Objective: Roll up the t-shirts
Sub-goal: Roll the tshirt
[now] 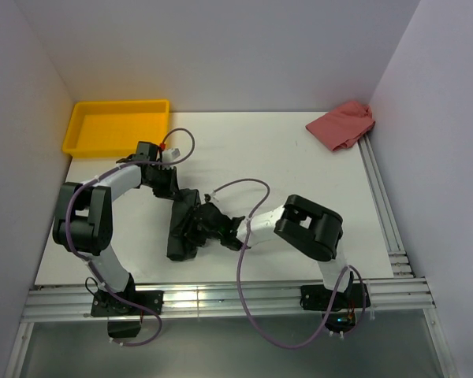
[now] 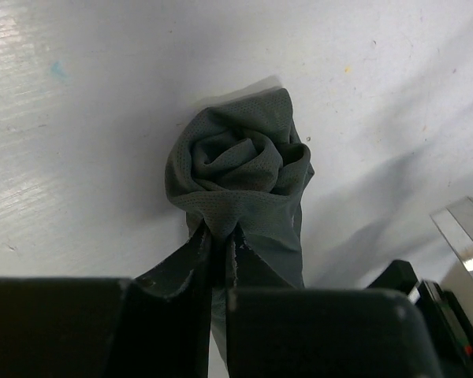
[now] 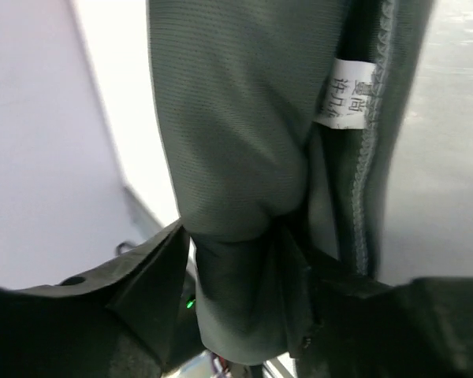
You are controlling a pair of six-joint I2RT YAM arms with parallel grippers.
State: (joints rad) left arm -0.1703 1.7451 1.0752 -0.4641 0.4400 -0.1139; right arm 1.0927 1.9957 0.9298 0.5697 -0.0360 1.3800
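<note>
The rolled t-shirt (image 1: 179, 246) lies near-to-far; the left gripper (image 2: 223, 236) pinches its far end shut, and the right gripper (image 3: 236, 240) is opening around its middle.

From above, the dark t-shirt (image 1: 178, 244) merges with the 2 black grippers, so the fingertips of the left gripper (image 1: 180, 198) and the right gripper (image 1: 200, 224) cannot be made out. In the left wrist view the roll's lower end vanishes behind the gripper. In the right wrist view the fabric runs past the top edge, and the neck label (image 3: 348, 93) print is too blurred to read.
</note>
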